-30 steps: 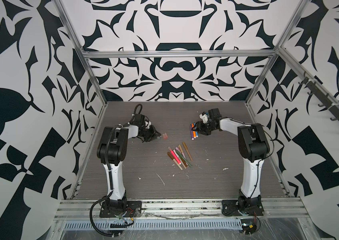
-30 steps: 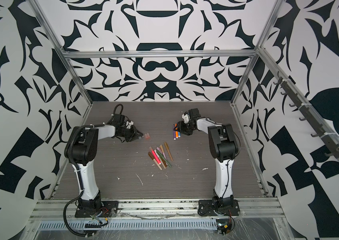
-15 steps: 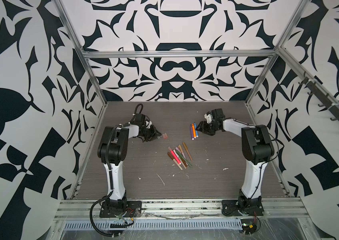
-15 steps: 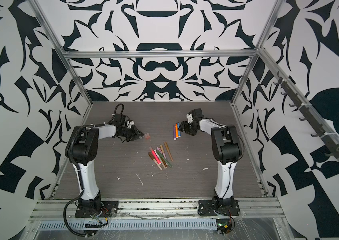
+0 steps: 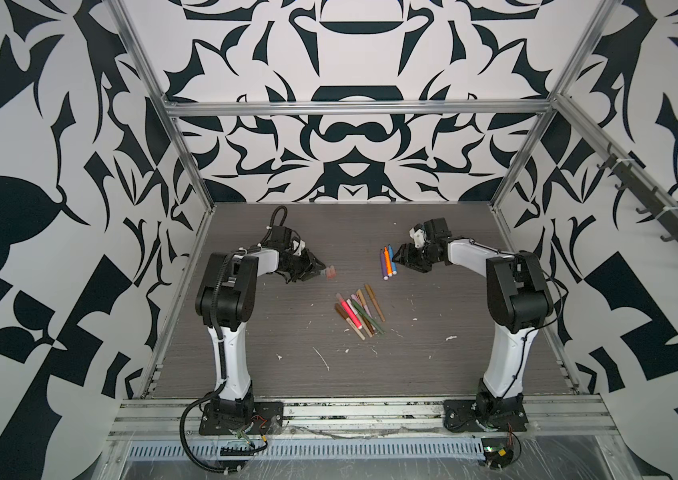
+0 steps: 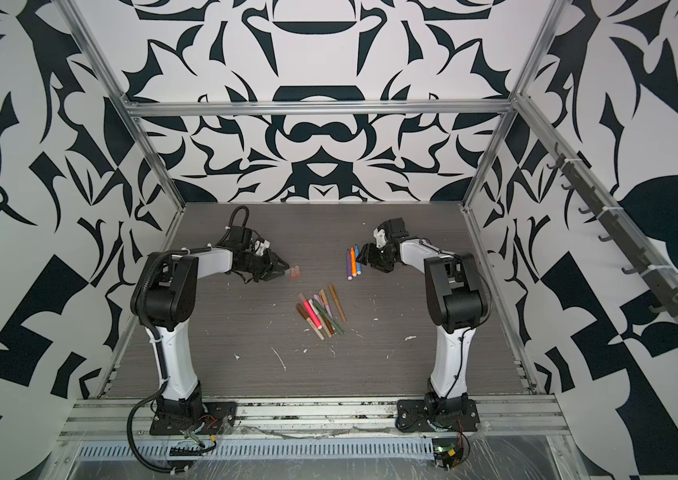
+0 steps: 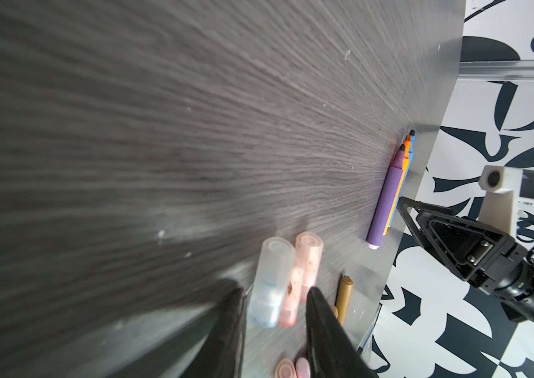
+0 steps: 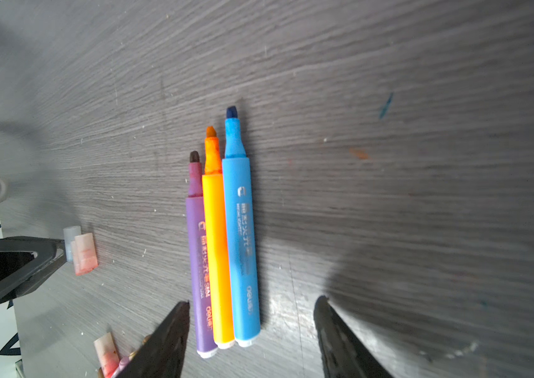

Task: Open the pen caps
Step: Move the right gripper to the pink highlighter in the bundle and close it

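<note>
Three loose pen caps lie side by side on the table: a clear bluish one point(image 7: 270, 281) and two pinkish ones point(image 7: 306, 265), also seen as a small pink pair point(image 5: 331, 272) point(image 6: 295, 272). My left gripper point(image 7: 275, 291) point(image 5: 320, 266) is open, and the caps' near ends lie just between its fingertips. Three uncapped pens, purple point(image 8: 198, 261), orange point(image 8: 216, 248) and blue point(image 8: 239, 229), lie together point(image 5: 387, 264) point(image 6: 352, 266). My right gripper point(image 8: 252, 302) point(image 5: 397, 257) is open, its fingers standing wide around their butt ends without touching them.
A pile of several capped pens point(image 5: 360, 309) point(image 6: 322, 309) lies mid-table between the arms; a tan one point(image 7: 344, 294) shows beside my left finger. White flecks point(image 5: 322, 357) dot the front of the table. Patterned walls close in the back and both sides.
The right gripper has drawn back to the right a little, still at the three uncapped pens. The left gripper's jaws have spread apart at the three caps.
</note>
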Robot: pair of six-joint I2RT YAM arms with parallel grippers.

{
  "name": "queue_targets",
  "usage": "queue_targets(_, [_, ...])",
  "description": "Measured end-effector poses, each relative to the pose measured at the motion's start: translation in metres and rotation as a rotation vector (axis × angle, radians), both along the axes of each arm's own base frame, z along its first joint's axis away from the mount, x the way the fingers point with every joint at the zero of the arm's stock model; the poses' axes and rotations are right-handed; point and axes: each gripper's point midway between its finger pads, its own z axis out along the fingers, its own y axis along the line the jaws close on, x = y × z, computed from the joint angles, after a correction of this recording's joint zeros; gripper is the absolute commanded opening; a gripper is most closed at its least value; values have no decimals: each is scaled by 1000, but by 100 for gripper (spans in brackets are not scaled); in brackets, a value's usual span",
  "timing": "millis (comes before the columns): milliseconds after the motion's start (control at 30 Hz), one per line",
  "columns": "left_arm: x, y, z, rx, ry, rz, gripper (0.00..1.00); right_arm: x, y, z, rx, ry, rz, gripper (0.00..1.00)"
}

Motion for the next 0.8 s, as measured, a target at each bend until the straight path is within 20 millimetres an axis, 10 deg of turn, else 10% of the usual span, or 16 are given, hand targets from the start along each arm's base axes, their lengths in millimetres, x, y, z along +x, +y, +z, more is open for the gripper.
queue_targets(367, [-7, 1, 0, -5, -27, 1, 33, -59, 5, 34, -34, -52, 38, 60])
queue_targets(667, [-64, 19, 15, -6, -137, 61, 34, -178, 137, 51, -132, -153, 464, 31])
queue_targets(800, [-78, 25, 35, -34, -243, 98, 36, -217, 161, 41, -192, -155, 563, 31])
